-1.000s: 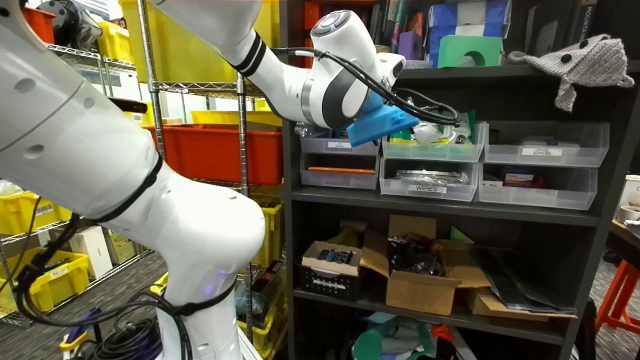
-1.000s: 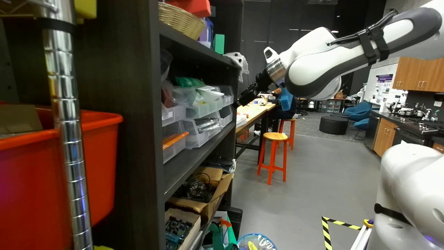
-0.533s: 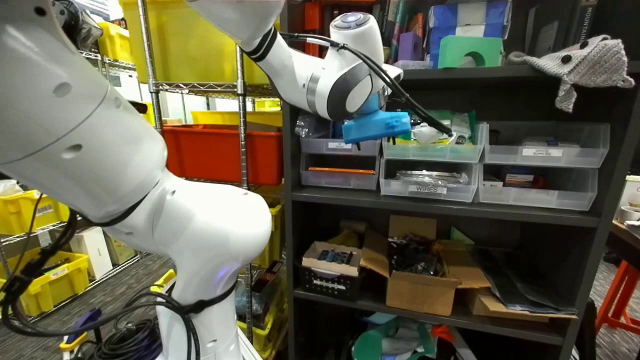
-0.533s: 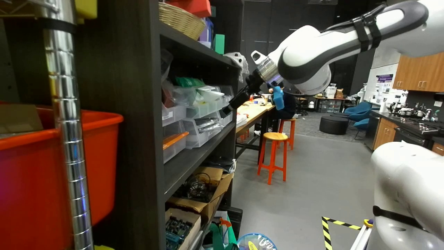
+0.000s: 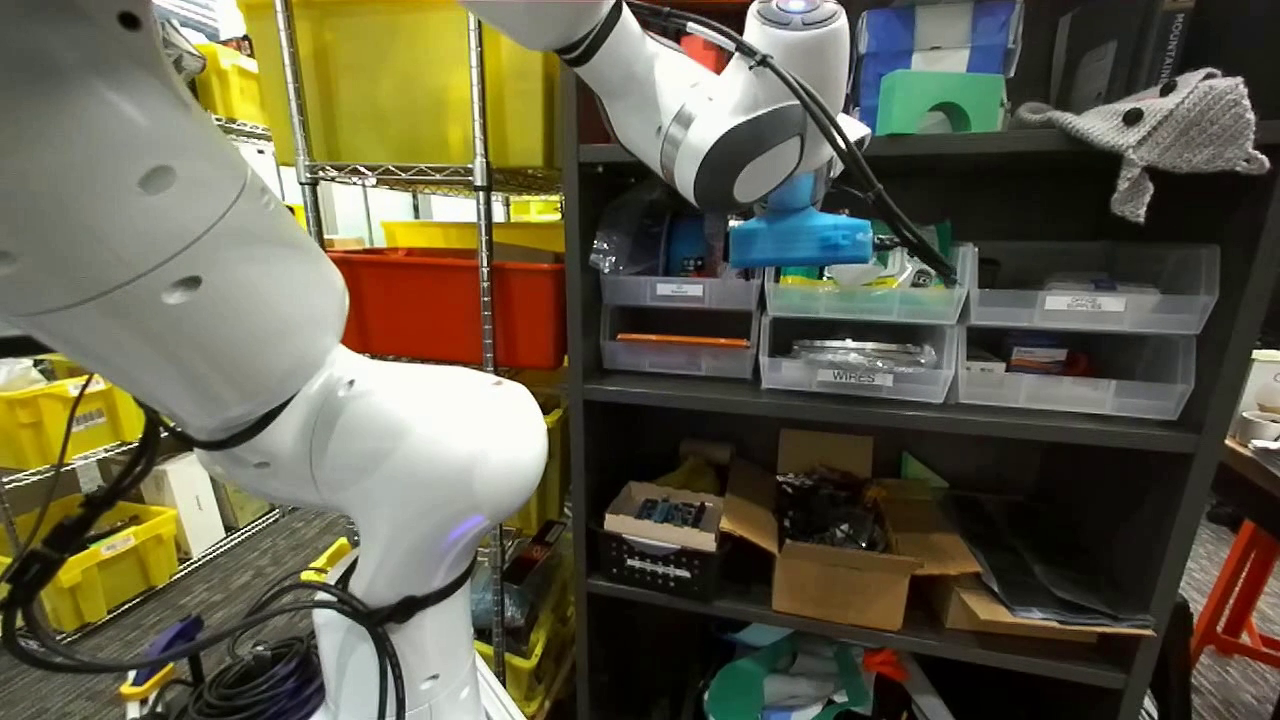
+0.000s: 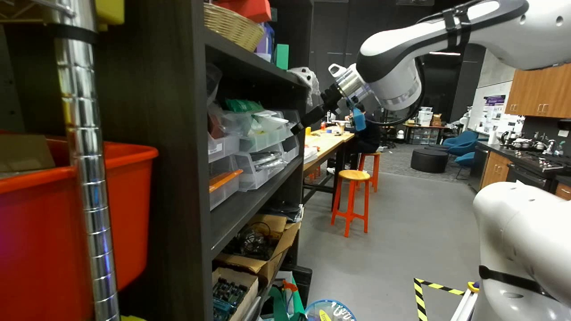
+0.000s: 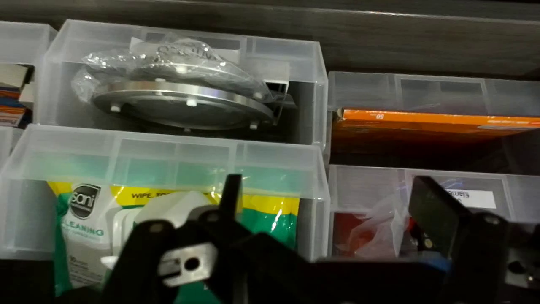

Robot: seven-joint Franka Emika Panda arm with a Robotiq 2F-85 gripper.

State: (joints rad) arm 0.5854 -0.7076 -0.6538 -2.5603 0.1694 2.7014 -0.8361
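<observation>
Displaced since the earlier frame: the robot arm (image 5: 430, 430), whose blue bracket (image 5: 800, 240) has travelled rightward in an exterior view and now stands in line with the upper bins (image 5: 870, 305) of the dark shelf unit (image 5: 890, 410). Bins are found where they were. Gripper (image 7: 327, 185) noted spread wide, its two black fingers (image 7: 231, 196) well apart, with no grip on any item. Nearest to it is a clear bin (image 7: 168, 162) containing a green, white and yellow packet of cleaning wipes (image 7: 86, 232), partly hidden behind the gripper. One finger overlaps that bin in the wrist view; the other overlaps the neighbouring bin (image 7: 367, 185), which bears a white label (image 7: 474, 198) and contains something red (image 7: 346, 228) and crumpled clear film (image 7: 388, 236). Whether either finger touches a bin cannot be determined. Directly beneath the wipes, a bin marked WIRES (image 5: 920, 388) contains a metal ring (image 7: 160, 86) partly under clear plastic wrap (image 7: 202, 63); beside it, another lower bin (image 5: 640, 357) holds a flat orange box (image 7: 422, 116). On the shelf above, a grey knitted animal (image 5: 1180, 125) hangs over the edge. On the shelf below, a cardboard box (image 5: 845, 585) with flaps folded out holds dark, tangled items (image 5: 830, 510).
</observation>
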